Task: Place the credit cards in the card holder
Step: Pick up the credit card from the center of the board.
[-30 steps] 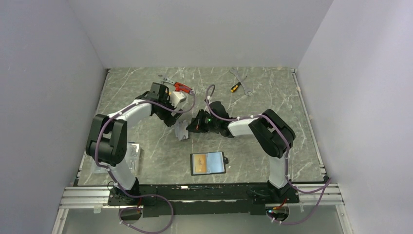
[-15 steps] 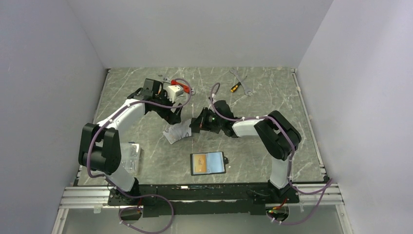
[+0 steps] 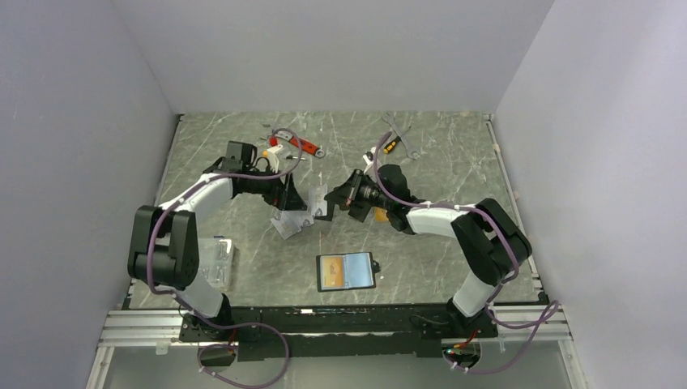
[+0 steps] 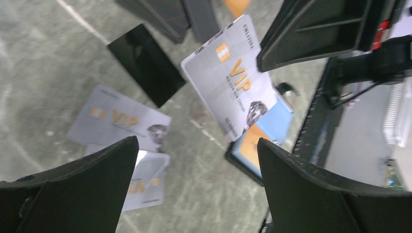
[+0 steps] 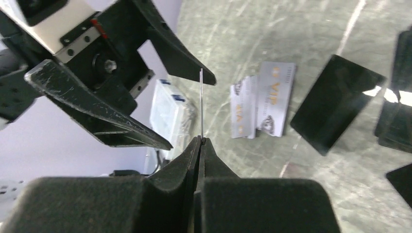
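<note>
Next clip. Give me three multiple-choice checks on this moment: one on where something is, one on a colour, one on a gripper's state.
1. Where does the card holder lie?
A) at the far edge
B) on the near side, in the middle
C) at the left edge

2. What colour is the card in the right gripper?
A) black
B) gold-orange
C) silver-grey

3. How is the left gripper?
A) open, empty
B) shut, empty
C) shut on the holder

Answers:
1 B: the top view shows it lying open on the near side.
2 C: the left wrist view shows a silver-grey face with VIP print.
3 A: its fingers stand wide apart with nothing between them.
</note>
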You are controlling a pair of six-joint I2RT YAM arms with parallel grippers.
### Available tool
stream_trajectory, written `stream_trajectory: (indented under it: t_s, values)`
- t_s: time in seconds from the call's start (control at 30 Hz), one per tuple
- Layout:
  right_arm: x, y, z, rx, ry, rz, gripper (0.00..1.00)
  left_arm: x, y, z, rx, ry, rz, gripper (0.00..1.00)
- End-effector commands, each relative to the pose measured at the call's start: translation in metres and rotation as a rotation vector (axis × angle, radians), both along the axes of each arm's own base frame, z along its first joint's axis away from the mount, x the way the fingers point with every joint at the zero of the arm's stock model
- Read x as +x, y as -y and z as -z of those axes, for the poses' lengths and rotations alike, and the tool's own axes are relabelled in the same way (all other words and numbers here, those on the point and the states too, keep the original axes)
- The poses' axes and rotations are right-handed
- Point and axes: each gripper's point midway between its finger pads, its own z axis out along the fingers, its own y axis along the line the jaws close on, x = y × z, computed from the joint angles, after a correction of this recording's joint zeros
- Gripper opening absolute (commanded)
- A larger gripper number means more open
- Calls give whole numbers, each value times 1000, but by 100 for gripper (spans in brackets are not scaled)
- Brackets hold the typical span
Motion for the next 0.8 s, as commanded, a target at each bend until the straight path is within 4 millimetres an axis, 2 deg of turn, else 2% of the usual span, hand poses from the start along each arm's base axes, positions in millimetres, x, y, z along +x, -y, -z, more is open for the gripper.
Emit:
stream_trajectory:
  t_s: [0.0,0.17,0.3,0.5,0.6,0.77]
  values:
    - [-13,-4,-58,161,133,-49,0,-18,24,-66,-249,44,67,99]
    - [-21,-1,-79,209,160,-51,0,-30,30,-78,-337,-39,95,99]
    - [-25,-3,-88,224,170,-58,0,-36,32,-85,-373,-17,101,99]
    - [-29,-2,-100,249,186,-59,0,-38,32,-96,-391,14,99,90]
    - [-31,-4,-105,254,194,-65,0,-42,34,-106,-420,22,121,81]
    - [-33,-10,-108,256,203,-77,0,-46,35,-114,-452,15,149,56]
